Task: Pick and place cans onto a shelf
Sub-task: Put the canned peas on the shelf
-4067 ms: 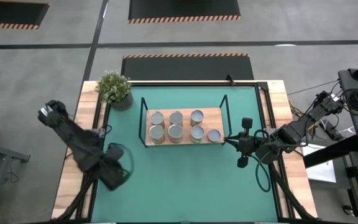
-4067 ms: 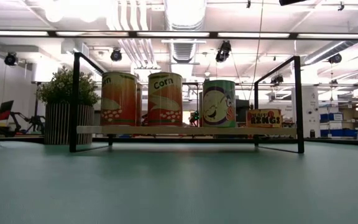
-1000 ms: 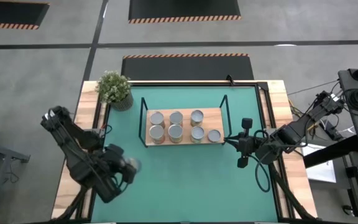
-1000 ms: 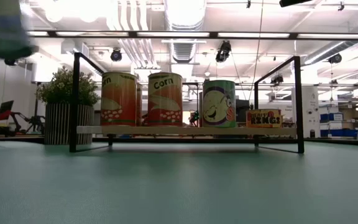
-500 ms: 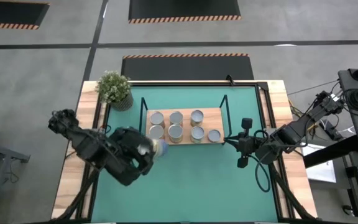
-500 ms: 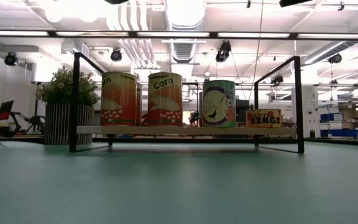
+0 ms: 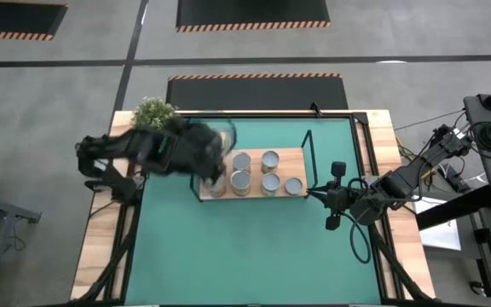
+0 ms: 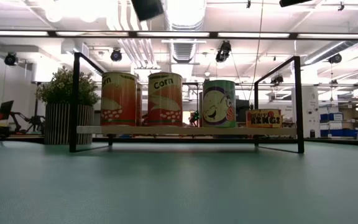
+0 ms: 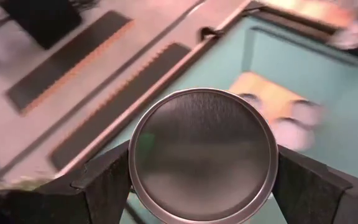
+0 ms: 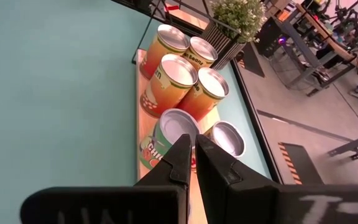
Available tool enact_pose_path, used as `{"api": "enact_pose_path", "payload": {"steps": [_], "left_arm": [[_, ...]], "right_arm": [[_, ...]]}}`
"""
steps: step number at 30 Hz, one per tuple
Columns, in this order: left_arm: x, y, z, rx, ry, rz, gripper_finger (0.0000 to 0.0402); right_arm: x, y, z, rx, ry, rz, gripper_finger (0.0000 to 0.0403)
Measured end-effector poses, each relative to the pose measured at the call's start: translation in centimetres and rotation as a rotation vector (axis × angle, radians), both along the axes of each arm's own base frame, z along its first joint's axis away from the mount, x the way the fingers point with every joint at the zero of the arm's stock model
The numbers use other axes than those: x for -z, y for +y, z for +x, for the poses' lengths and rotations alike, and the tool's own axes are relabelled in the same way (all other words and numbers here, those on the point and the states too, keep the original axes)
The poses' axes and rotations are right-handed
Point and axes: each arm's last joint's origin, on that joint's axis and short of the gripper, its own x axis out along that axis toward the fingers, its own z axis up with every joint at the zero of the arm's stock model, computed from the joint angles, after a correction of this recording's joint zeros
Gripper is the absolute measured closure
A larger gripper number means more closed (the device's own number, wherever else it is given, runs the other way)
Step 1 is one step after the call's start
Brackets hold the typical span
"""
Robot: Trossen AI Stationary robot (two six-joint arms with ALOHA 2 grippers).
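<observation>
Seven cans (image 7: pixel 241 180) stand upright on the shelf (image 7: pixel 299 156), a wooden board in a black wire frame. An eighth can (image 9: pixel 202 154), shiny round end showing, is clamped in the left gripper (image 9: pixel 202 186) above the shelf's left end.

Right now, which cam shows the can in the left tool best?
The left wrist view: the can fills the middle of the frame, its round metal end toward the camera, clamped between both fingers. The high view shows only the blurred left tool and part of the can over the shelf's left end. The low and right wrist views miss it.

The green table mat (image 7: pixel 254 239) carries the shelf (image 7: pixel 297 154), cans (image 7: pixel 269 159) standing on its board.
</observation>
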Motion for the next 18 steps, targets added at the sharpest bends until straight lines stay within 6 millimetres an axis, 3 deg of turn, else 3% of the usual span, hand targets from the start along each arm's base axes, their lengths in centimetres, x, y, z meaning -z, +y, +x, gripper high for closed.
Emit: {"api": "enact_pose_path", "payload": {"steps": [6, 12, 18], "left_arm": [[0.8, 7.1, 1.9, -0.07, 0.044, -0.056, 0.0092], [2.9, 14.0, 3.7, -0.098, 0.075, -0.168, 0.0092], [5.6, 17.4, 4.5, -0.165, 0.202, -0.202, 0.0092]], "right_arm": [[0.0, 0.0, 0.0, -0.004, 0.002, -0.008, 0.039], [0.0, 0.0, 0.0, 0.002, -0.002, 0.004, 0.039], [0.0, 0.0, 0.0, 0.014, -0.008, 0.028, 0.039]]}}
